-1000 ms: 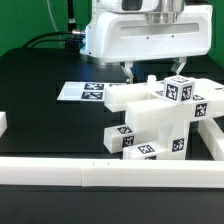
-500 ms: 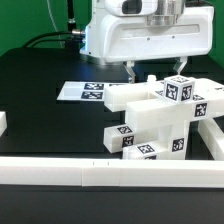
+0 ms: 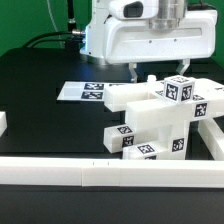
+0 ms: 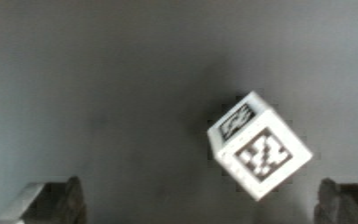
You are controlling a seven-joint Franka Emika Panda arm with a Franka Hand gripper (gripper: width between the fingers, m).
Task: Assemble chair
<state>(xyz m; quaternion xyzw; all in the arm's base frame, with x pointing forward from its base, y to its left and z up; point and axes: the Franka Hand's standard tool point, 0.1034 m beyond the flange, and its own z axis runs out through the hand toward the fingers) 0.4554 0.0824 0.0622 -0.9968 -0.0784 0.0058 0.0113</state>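
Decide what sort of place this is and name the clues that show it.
Probably a robotics lab bench: a black table edged by white border rails, a marker board, and a robot arm above tagged white chair pieces.

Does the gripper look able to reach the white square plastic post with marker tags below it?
Probably yes: the gripper hangs open above the white square post, and the wrist view shows nothing between them.
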